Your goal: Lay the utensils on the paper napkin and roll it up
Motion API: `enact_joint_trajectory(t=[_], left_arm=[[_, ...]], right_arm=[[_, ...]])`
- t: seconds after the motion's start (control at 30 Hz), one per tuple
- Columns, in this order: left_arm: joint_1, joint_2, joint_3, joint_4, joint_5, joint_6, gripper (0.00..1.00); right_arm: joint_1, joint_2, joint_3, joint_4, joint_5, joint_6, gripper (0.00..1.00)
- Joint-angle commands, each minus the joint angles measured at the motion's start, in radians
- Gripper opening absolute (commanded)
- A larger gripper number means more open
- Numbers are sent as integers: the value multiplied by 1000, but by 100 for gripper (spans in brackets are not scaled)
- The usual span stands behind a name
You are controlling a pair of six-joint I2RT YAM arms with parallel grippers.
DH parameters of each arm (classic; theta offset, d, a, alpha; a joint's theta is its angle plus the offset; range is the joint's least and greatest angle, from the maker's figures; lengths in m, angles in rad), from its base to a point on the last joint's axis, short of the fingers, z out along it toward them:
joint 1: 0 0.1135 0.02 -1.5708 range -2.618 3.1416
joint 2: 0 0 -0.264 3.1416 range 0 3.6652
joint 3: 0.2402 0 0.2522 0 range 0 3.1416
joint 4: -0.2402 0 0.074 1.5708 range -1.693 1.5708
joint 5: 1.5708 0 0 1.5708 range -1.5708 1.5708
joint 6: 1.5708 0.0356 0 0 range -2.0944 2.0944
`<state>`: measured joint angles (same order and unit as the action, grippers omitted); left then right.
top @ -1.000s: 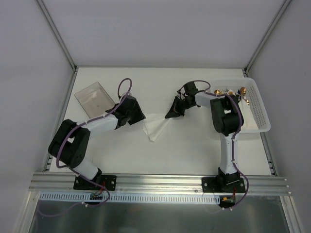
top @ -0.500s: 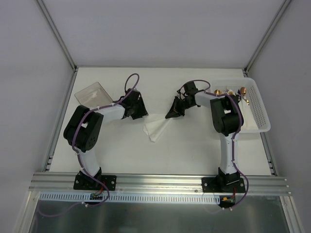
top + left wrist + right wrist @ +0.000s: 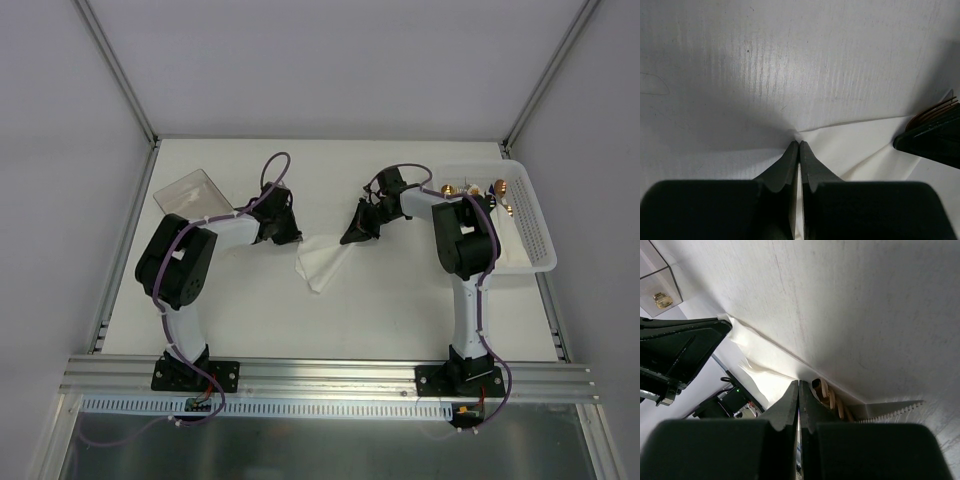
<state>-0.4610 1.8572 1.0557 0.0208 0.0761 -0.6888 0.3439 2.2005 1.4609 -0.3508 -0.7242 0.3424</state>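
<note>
The white paper napkin lies crumpled on the table between my two grippers. My left gripper sits at its upper left corner, and in the left wrist view its jaws are shut right on that corner of the napkin. My right gripper is shut at the napkin's upper right edge. Copper fork tines of the utensils poke out from under the napkin beside the right fingers; they also show as tines in the left wrist view. A serrated knife blade also sticks out beside the tines; the rest of those utensils is hidden.
A white perforated basket stands at the right edge with copper pieces at its back. A clear plastic box lies at the back left. Grey walls enclose the table on three sides.
The left arm swung in toward the napkin's left corner and its gripper closed there. The right arm and the napkin stayed put.
</note>
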Motion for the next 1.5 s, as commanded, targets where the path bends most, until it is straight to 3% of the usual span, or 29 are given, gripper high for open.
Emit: enact_joint_trajectory(t=[0.0, 0.17, 0.33, 0.77, 1.23, 1.33, 1.47], left_arm=[[-2, -47, -19, -25, 4, 18, 0], [-2, -145, -37, 0, 16, 14, 0], [-10, -187, -37, 48, 126, 12, 0], [-137, -55, -77, 137, 258, -43, 0], [-157, 63, -138, 97, 117, -190, 0], [-156, 86, -132, 70, 106, -201, 0], [-139, 114, -137, 57, 119, -221, 0]], right_arm=[[4, 19, 24, -50, 65, -39, 0], [4, 19, 22, -53, 71, -42, 0], [4, 18, 19, -54, 72, -46, 0], [4, 10, 15, -54, 80, -52, 0], [10, -41, 27, -85, 52, -115, 0], [9, -64, 44, -109, 23, -158, 4], [7, -116, 88, -143, -38, -220, 18]])
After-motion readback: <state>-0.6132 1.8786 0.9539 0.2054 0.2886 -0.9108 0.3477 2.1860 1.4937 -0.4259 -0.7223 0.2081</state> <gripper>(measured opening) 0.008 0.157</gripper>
